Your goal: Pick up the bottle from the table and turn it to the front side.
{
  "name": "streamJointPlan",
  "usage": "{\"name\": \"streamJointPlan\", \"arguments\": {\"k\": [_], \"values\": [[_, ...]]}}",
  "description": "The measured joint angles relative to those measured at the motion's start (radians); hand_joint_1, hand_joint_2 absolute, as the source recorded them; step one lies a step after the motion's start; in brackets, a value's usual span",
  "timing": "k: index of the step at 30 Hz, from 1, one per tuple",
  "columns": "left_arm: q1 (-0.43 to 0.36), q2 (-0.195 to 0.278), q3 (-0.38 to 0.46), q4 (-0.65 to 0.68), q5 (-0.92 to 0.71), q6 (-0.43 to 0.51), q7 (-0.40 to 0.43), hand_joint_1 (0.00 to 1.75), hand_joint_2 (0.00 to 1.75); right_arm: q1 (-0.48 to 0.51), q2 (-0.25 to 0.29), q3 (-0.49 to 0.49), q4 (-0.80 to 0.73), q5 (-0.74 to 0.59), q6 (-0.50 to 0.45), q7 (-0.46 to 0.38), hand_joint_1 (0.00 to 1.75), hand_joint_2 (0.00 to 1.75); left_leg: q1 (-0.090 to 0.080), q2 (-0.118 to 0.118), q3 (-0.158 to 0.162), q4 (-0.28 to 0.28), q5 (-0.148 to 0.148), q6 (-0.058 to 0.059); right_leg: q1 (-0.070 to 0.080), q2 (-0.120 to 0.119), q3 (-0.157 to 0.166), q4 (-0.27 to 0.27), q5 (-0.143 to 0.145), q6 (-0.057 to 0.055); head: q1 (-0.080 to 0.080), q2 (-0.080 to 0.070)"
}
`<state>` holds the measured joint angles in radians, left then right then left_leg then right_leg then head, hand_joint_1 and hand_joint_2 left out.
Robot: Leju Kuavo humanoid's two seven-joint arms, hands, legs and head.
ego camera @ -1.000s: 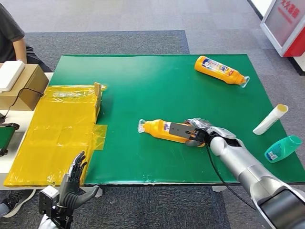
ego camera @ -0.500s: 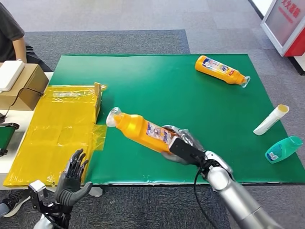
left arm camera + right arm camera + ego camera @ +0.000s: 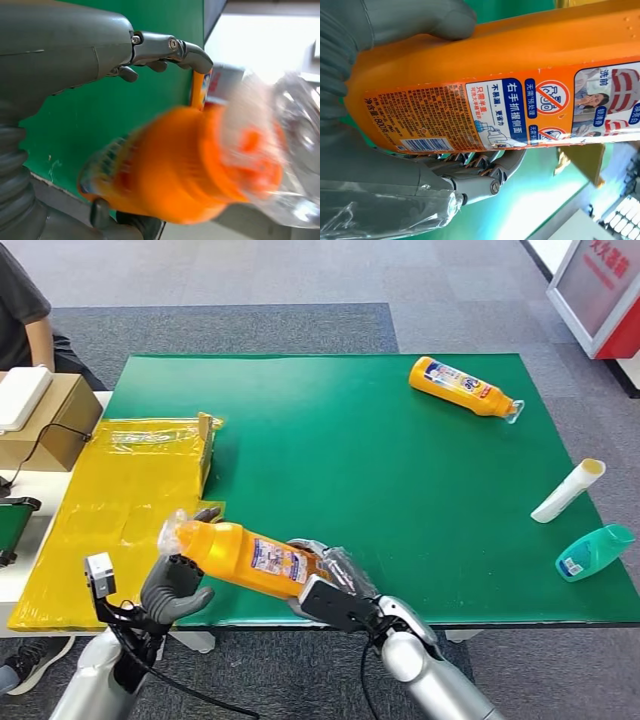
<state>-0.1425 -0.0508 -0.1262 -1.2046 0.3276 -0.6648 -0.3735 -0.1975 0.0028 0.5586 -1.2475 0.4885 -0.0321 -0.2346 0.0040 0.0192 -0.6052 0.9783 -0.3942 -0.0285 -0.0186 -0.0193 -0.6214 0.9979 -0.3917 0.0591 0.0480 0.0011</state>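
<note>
I had the bottle [image 3: 245, 558] off the surface [image 3: 362, 430], my right hand [image 3: 332, 598] gripping its base. Its capped end lay between my left hand's [image 3: 172, 585] spread fingers, not yet clasped. Pickup looked done; the turn remained.

An orange bottle [image 3: 241, 557] with a blue-and-white label, green table [image 3: 362, 420], yellow sheet [image 3: 121, 510].
</note>
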Motion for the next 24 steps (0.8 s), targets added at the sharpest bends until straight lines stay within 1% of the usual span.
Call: {"name": "streamJointPlan", "arguments": {"k": [5, 6, 9, 10, 18, 19, 22, 23, 24], "values": [[-0.035, 0.032, -0.066, 0.008, 0.009, -0.006, 0.014, 0.0, 1.75, -0.018, 0.023, 0.042, 0.045, 0.03, -0.006, -0.004, 1.75, 1.75, 0.0, 0.0, 0.0, 0.0, 0.0, 0.0, 0.0, 0.0, 0.0, 0.0, 0.0, 0.0, 0.0, 0.0], [-0.037, 0.035, -0.073, 0.01, 0.01, -0.005, 0.014, 0.22, 1.75, -0.021, 0.026, 0.047, 0.049, 0.031, -0.007, -0.004, 1.75, 1.75, 0.0, 0.0, 0.0, 0.0, 0.0, 0.0, 0.0, 0.0, 0.0, 0.0, 0.0, 0.0, 0.0, 0.0], [-0.042, 0.044, -0.09, 0.016, 0.018, -0.008, 0.013, 1.53, 1.75, -0.028, 0.029, 0.057, 0.059, 0.032, -0.007, -0.004, 1.75, 1.75, 0.0, 0.0, 0.0, 0.0, 0.0, 0.0, 0.0, 0.0, 0.0, 0.0, 0.0, 0.0, 0.0, 0.0], [-0.043, 0.047, -0.096, 0.018, 0.019, -0.009, 0.012, 1.75, 1.75, -0.03, 0.029, 0.06, 0.061, 0.031, -0.008, -0.003, 1.75, 1.75, 0.0, 0.0, 0.0, 0.0, 0.0, 0.0, 0.0, 0.0, 0.0, 0.0, 0.0, 0.0, 0.0, 0.0], [-0.048, 0.066, -0.125, 0.023, -0.012, 0.021, -0.003, 1.75, 1.75, -0.038, 0.03, 0.067, 0.074, 0.026, -0.015, 0.004, 1.75, 1.75, 0.0, 0.0, 0.0, 0.0, 0.0, 0.0, 0.0, 0.0, 0.0, 0.0, 0.0, 0.0, 0.0, 0.0], [-0.049, 0.067, -0.128, 0.023, -0.015, 0.025, -0.004, 1.75, 1.75, -0.038, 0.03, 0.068, 0.074, 0.026, -0.016, 0.005, 1.59, 1.75, 0.0, 0.0, 0.0, 0.0, 0.0, 0.0, 0.0, 0.0, 0.0, 0.0, 0.0, 0.0, 0.0, 0.0], [-0.052, 0.07, -0.137, 0.021, -0.044, 0.055, -0.005, 1.75, 1.75, -0.038, 0.03, 0.071, 0.076, 0.026, -0.018, 0.007, 0.28, 1.75, 0.0, 0.0, 0.0, 0.0, 0.0, 0.0, 0.0, 0.0, 0.0, 0.0, 0.0, 0.0, 0.0, 0.0], [-0.053, 0.072, -0.142, 0.018, -0.07, 0.077, -0.006, 1.75, 1.75, -0.037, 0.03, 0.071, 0.076, 0.026, -0.021, 0.009, 0.0, 1.75, 0.0, 0.0, 0.0, 0.0, 0.0, 0.0, 0.0, 0.0, 0.0, 0.0, 0.0, 0.0, 0.0, 0.0], [-0.054, 0.074, -0.15, 0.011, -0.113, 0.111, -0.007, 1.75, 1.75, -0.037, 0.03, 0.071, 0.076, 0.025, -0.028, 0.011, 0.0, 1.75, 0.0, 0.0, 0.0, 0.0, 0.0, 0.0, 0.0, 0.0, 0.0, 0.0, 0.0, 0.0, 0.0, 0.0]]}}
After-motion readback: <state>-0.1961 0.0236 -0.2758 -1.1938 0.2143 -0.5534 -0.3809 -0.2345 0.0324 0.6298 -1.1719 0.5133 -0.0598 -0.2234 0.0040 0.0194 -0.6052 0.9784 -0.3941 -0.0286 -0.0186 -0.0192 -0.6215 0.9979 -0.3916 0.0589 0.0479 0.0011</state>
